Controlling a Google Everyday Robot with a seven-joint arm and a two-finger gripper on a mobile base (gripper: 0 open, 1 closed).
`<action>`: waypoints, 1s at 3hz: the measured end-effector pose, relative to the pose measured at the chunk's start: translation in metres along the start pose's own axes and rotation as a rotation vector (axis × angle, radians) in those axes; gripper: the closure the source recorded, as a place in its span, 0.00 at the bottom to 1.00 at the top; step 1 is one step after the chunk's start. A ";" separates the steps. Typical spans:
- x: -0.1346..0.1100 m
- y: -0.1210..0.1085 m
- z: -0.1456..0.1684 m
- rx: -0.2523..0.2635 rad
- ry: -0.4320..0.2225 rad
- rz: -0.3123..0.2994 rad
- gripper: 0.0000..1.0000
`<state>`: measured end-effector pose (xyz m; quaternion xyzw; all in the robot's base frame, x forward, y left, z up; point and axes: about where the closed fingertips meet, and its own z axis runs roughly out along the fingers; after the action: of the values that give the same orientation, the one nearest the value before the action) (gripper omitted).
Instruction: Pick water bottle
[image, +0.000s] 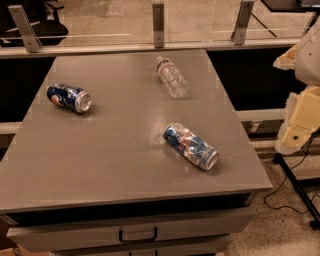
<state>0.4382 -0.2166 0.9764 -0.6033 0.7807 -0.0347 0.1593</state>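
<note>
The water bottle (171, 77) is clear, ribbed plastic with a white cap. It lies on its side at the far middle of the grey table (115, 160), cap pointing away. My gripper (295, 131) shows as cream-coloured parts at the right edge of the view. It hangs off the table's right side, well apart from the bottle and holding nothing I can see.
A blue soda can (69, 97) lies on its side at the left. A crinkled silver-blue-red can (191, 146) lies near the front right. A railing with metal posts (158, 17) runs behind the table. A drawer handle (137, 235) sits below the front edge. Black cables (295, 182) trail on the floor at right.
</note>
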 end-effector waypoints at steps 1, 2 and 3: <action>0.000 0.000 0.000 0.000 0.000 0.000 0.00; -0.029 -0.026 0.013 0.016 -0.068 -0.001 0.00; -0.074 -0.070 0.041 0.031 -0.151 0.024 0.00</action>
<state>0.5315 -0.1590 0.9705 -0.5924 0.7729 0.0009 0.2274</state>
